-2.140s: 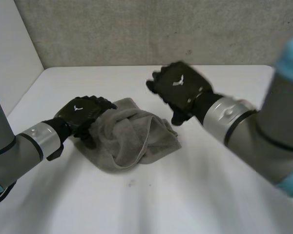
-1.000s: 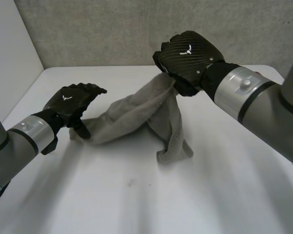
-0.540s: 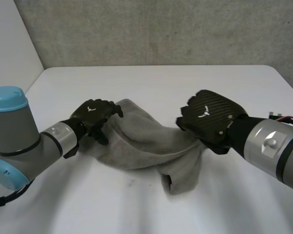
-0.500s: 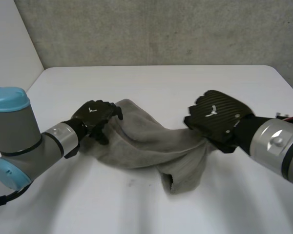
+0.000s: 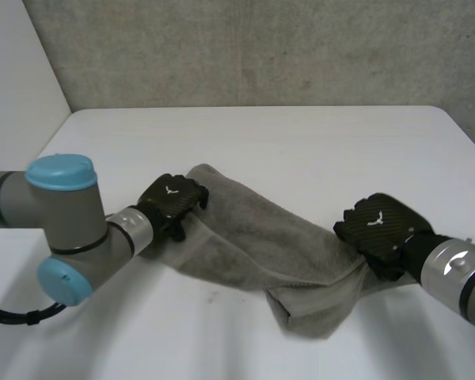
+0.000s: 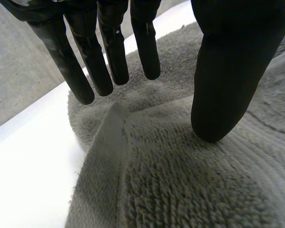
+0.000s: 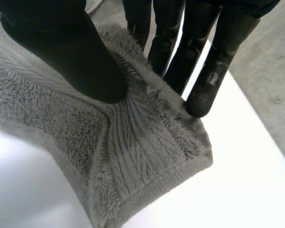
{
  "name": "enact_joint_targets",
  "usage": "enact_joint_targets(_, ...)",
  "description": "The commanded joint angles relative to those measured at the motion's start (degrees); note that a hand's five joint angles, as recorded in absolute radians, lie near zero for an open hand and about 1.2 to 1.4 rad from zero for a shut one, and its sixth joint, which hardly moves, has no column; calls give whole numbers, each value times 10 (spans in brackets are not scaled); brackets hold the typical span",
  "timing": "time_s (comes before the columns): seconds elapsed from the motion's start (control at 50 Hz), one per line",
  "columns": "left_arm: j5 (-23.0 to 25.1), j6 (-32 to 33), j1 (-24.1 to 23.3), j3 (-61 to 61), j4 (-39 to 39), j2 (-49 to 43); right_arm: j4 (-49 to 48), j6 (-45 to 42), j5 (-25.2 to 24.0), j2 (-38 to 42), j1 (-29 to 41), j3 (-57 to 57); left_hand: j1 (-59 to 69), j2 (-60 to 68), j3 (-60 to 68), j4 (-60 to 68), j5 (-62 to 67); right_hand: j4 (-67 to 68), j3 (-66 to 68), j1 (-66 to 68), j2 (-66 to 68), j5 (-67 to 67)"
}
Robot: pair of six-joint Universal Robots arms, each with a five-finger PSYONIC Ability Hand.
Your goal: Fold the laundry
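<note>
Grey towel stretched between the hands on the bench: right hand pinches a corner, left hand only presses the other end, fingers straight; tugging may slip it free.

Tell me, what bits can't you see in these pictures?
Head view: the left hand covers the towel edge beneath it.
Head view: the back of the right hand hides its grip.
Left wrist view: the towel runs past the picture's edge.
Towel's underside: lies against the table.

head: high behind, facing down at table | wrists: close, low over towel | shared: towel ends
</note>
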Motion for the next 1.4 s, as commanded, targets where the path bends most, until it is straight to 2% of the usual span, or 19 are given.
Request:
enact_joint_targets(0.02,-43,2,-24,43,-12,-27,-18,0,3,38,15,10,50,49,50,49,49,116,121,260,129,141)
enact_joint_targets(0.28,-56,5,-37,82,-43,-56,-18,-1,3,51,11,10,50,49,50,49,49,116,121,260,129,141)
enact_joint_targets(0.44,-67,75,-37,89,-80,-69,-19,-1,2,51,8,8,72,71,72,71,70,116,121,260,129,141)
enact_joint_targets(0.48,-87,89,-38,89,-82,-67,-19,-1,2,51,8,5,184,183,184,183,183,116,121,260,129,141)
enact_joint_targets(0.54,-96,91,-38,89,-82,-65,-19,-1,2,52,8,1,233,233,233,232,232,116,121,260,129,141)
enact_joint_targets(0.58,-109,91,-40,89,-78,-60,-19,-1,2,53,8,-1,322,321,322,321,321,116,121,260,129,141)
enact_joint_targets(0.7,-112,85,-43,83,-75,-31,-20,-3,3,68,13,-14,405,404,405,404,403,116,121,260,129,141)
enact_joint_targets(1.04,-109,93,-56,40,-74,6,-20,-5,4,99,15,-27,321,320,321,320,319,116,121,260,129,141)
enact_joint_targets(1.18,-109,94,-55,35,-72,-1,-20,-5,4,101,15,-27,143,142,143,142,141,116,121,260,129,141)
enact_joint_targets(1.4,-110,93,-55,21,-72,21,-20,-4,4,101,15,-21,159,159,159,158,158,116,121,260,129,141)
